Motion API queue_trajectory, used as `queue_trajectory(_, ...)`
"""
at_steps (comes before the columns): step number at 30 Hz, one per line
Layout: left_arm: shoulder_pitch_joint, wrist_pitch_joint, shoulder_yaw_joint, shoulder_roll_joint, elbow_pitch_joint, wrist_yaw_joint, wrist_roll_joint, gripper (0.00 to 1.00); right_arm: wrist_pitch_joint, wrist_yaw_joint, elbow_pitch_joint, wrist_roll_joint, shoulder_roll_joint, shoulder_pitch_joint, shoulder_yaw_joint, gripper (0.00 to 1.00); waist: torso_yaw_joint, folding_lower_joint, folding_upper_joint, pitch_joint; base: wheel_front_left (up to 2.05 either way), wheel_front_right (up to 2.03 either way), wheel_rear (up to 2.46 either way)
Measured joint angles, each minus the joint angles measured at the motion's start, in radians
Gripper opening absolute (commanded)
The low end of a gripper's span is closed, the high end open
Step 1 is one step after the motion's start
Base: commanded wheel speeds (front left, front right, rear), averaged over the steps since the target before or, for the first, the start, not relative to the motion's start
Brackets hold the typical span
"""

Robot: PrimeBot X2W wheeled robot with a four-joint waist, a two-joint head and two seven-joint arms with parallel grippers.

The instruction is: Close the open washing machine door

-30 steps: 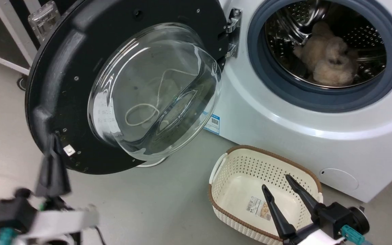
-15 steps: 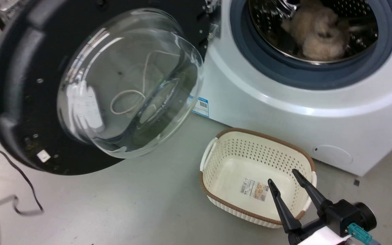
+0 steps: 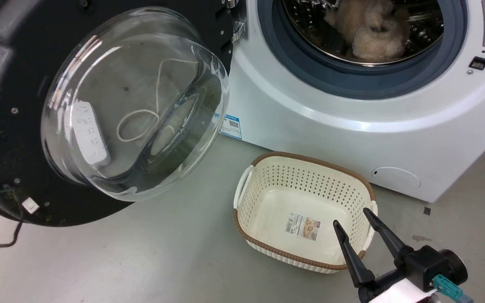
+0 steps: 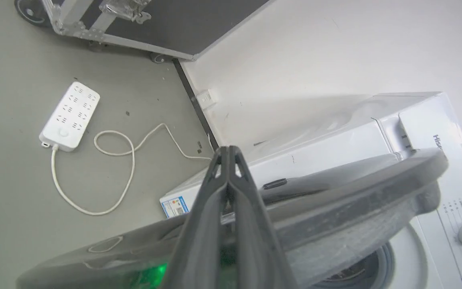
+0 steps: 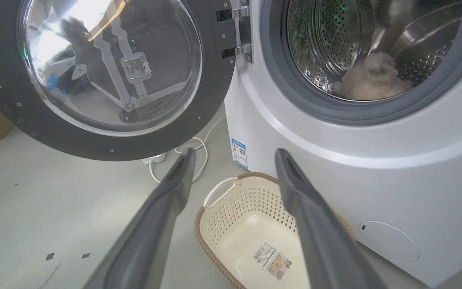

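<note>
Swinging behind the door [image 3: 133, 101], the left gripper [image 4: 228, 152], pinched shut, now lies across its outer rim, seemingly set to push. The door hangs wide open beside the washer [image 3: 331, 122]; the right gripper [image 3: 351, 216] gapes, empty.

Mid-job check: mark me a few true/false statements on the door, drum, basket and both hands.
1. The door is latched shut. False: it stands wide open, swung to the left of the drum.
2. A fluffy beige item lies in the drum. True.
3. The basket holds laundry. False: there is only a label on its bottom.
4. The right hand is open. True.
5. The left hand is open. False: its fingers are pressed together.
</note>
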Motion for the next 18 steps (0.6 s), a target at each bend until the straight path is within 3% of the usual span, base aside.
queue_trajectory(7,0.088,0.189,-0.009,-0.029,-0.083,-0.041,-0.113,0.00,0.000,0.000,0.003,0.007,0.003,-0.001,-0.024,1.00,-0.002,-0.0002,0.0000,-0.035,0.00,0.00,0.00)
queue_trajectory(18,0.309,0.379,-0.076,-0.201,-0.322,-0.040,-0.234,0.00,0.000,0.000,0.013,0.000,0.026,-0.004,-0.107,1.00,-0.034,-0.0002,0.0000,-0.107,0.00,0.00,0.00)
